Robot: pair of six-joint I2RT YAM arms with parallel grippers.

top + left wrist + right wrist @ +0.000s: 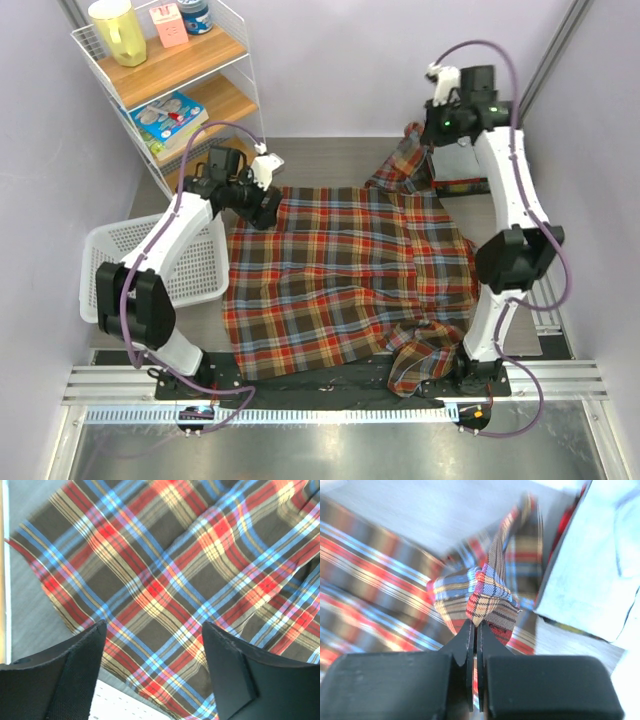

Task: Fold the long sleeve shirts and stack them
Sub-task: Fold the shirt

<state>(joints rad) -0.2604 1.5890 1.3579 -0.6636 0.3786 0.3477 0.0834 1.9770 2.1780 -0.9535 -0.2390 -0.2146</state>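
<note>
A red, dark green-brown and cream plaid long sleeve shirt (350, 270) lies spread flat over the table, one sleeve bunched at its near right corner. My left gripper (268, 205) hovers open over the shirt's far left corner; in the left wrist view the plaid cloth (175, 555) fills the gap between the spread fingers of the left gripper (154, 625). My right gripper (474, 622) is shut on a pinched fold of the far right sleeve (487, 595), which is lifted (405, 160). Beside it a pale grey folded shirt stack (590, 565) sits under the right arm (455, 165).
A white plastic basket (150, 225) stands left of the shirt, and its rim (125, 702) shows under the left fingers. A white wire shelf (240, 60) with a yellow jug, cartons and books fills the back left corner. Metal rails run along the near edge.
</note>
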